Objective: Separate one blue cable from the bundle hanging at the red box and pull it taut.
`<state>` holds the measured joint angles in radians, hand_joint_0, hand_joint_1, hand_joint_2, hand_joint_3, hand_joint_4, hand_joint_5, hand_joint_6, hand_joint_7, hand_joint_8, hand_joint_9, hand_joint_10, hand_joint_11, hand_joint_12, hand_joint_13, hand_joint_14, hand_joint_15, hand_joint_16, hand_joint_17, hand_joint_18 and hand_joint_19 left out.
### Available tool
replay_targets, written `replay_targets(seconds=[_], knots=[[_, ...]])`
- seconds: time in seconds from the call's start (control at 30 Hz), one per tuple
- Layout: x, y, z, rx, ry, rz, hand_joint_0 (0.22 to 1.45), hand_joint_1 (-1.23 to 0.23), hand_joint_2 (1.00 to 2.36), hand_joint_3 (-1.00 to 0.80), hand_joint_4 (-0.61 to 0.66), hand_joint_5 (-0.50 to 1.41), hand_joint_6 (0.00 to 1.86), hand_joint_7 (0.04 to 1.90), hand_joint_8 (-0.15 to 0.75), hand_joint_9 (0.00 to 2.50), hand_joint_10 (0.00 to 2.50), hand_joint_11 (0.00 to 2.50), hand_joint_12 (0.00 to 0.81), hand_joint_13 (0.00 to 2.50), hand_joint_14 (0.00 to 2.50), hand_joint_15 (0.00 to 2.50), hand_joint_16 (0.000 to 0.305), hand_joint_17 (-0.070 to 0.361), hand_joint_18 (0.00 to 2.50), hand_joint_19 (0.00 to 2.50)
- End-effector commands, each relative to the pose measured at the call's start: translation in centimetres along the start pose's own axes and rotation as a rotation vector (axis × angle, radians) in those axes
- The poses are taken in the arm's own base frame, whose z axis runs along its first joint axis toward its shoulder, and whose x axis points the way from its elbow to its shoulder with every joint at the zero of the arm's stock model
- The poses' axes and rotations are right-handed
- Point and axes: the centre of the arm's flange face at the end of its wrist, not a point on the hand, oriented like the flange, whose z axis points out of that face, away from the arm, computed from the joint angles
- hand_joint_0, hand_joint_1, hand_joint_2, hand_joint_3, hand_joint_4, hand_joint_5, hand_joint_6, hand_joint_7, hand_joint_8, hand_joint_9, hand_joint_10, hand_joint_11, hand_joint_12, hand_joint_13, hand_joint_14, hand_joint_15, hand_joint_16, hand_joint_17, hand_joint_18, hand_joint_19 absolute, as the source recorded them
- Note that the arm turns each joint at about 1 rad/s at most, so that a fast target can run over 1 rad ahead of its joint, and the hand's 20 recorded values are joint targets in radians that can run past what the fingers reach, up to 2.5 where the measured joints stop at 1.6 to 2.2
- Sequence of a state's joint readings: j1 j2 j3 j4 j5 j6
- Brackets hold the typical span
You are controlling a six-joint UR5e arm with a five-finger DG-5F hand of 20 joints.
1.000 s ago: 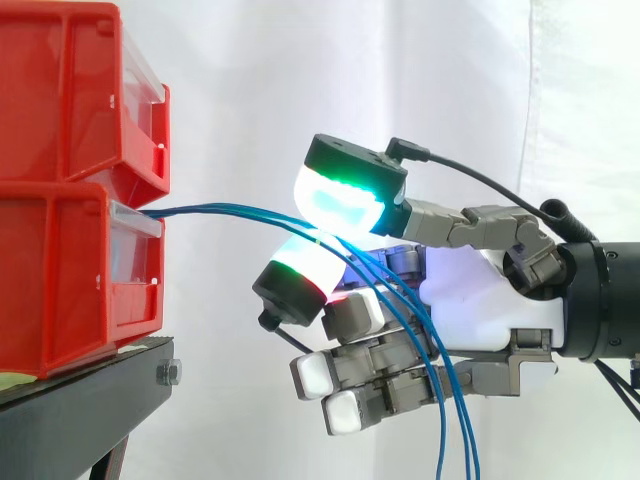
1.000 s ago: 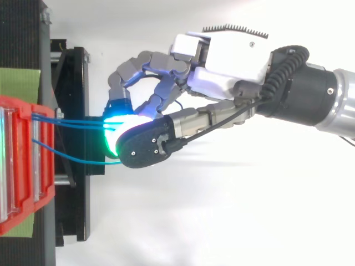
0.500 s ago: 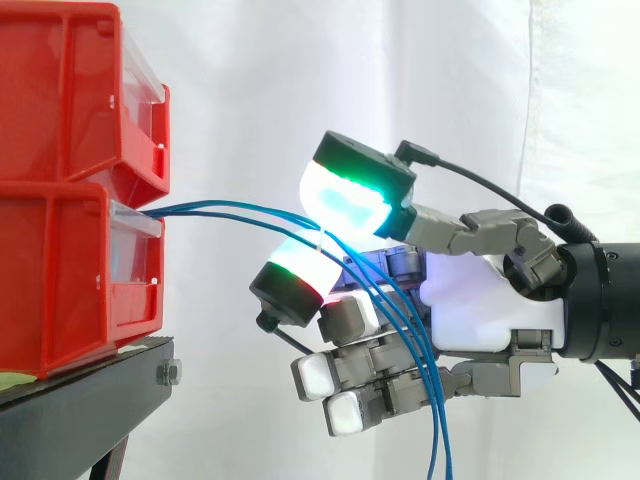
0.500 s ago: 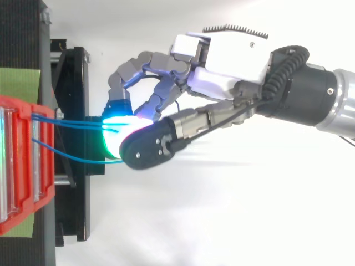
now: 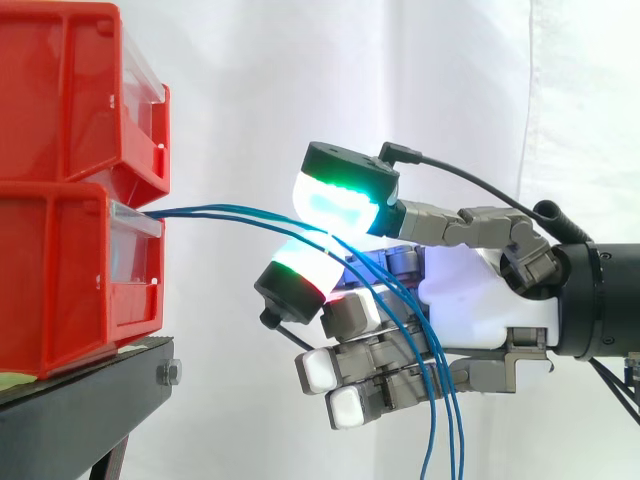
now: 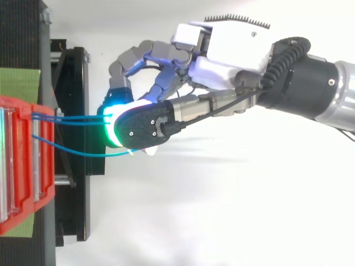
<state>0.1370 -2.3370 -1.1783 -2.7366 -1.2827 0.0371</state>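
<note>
Black stand [image 5: 95,400] at left, bolt [image 5: 168,374] on its front edge. Green sheet [image 6: 19,83] lies on it, under lower red bin [image 5: 60,285]; upper red bin [image 5: 70,95] stacked atop.

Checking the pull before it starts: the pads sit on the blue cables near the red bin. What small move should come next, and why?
Probably draw the hand slowly to the side view's right, away from the red bin, pinch held. The blue cables bow slackly from the bin to the pads, and more than one seems caught there.
</note>
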Motion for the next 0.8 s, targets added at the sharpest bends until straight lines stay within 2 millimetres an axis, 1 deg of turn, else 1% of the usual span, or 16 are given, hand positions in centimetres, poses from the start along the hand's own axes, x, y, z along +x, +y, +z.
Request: replay_targets(seconds=[0.0,0.07,0.1,0.13,0.17,0.2,0.23,0.4,0.6,0.67,0.77], knots=[[-0.27,-0.04,0.03,0.0,-0.004,-0.001,0.68,-0.83,1.02,-0.17,-0.02,-0.17,0.96,1.14,0.326,1.06,0.02,0.99,0.354,0.89,0.02,0.62,0.045,0.101,0.79,0.6],[-0.26,-0.04,0.03,0.0,-0.002,-0.001,0.7,-0.85,1.02,-0.22,-0.03,-0.17,0.97,1.11,0.322,1.05,0.02,0.98,0.35,0.87,0.02,0.63,0.045,0.1,0.78,0.59],[-0.37,0.08,0.03,-0.001,-0.004,0.0,0.72,-0.85,1.01,-0.29,-0.04,-0.17,0.97,1.08,0.308,1.03,0.02,0.97,0.351,0.86,0.02,0.62,0.044,0.1,0.78,0.58],[-0.39,0.08,0.03,-0.001,-0.005,0.0,0.72,-0.85,1.01,-0.3,-0.05,-0.18,0.96,1.08,0.306,1.03,0.02,0.98,0.351,0.86,0.02,0.62,0.044,0.1,0.78,0.59],[-0.27,0.08,0.02,-0.001,-0.004,0.0,0.74,-0.85,1.01,-0.37,-0.05,-0.18,0.96,1.06,0.307,1.02,0.02,0.97,0.347,0.86,0.02,0.62,0.044,0.099,0.77,0.58],[-0.3,0.08,0.02,-0.001,-0.007,0.0,0.75,-0.86,1.0,-0.47,-0.02,-0.18,0.96,1.13,0.306,1.02,0.02,0.96,0.345,0.85,0.02,0.61,0.044,0.099,0.76,0.57],[-0.42,0.08,0.03,-0.001,-0.008,0.0,0.75,-0.87,1.0,-0.5,-0.02,-0.17,0.96,1.14,0.309,1.02,0.02,0.96,0.344,0.85,0.02,0.6,0.044,0.099,0.76,0.56],[-0.18,0.07,0.01,-0.001,-0.005,0.0,0.72,-0.9,1.0,-0.5,0.02,-0.17,0.96,1.11,0.306,1.02,0.02,0.97,0.34,0.85,0.02,0.61,0.044,0.098,0.76,0.56],[-0.08,-0.12,-0.03,0.002,-0.004,-0.001,0.58,-0.92,1.0,-0.5,0.06,-0.15,0.95,1.03,0.313,1.06,0.02,0.96,0.342,0.86,0.02,0.62,0.044,0.099,0.76,0.58],[-0.05,-0.05,0.01,0.0,-0.002,0.0,0.5,-0.9,1.0,-0.5,0.07,-0.15,0.95,1.0,0.332,1.08,0.02,0.94,0.359,0.87,0.02,0.62,0.048,0.107,0.79,0.58],[-0.17,0.07,0.01,-0.001,-0.004,0.0,0.46,-0.88,1.0,-0.5,0.09,-0.15,0.93,0.99,0.346,1.1,0.02,0.95,0.373,0.89,0.02,0.62,0.051,0.115,0.81,0.58]])
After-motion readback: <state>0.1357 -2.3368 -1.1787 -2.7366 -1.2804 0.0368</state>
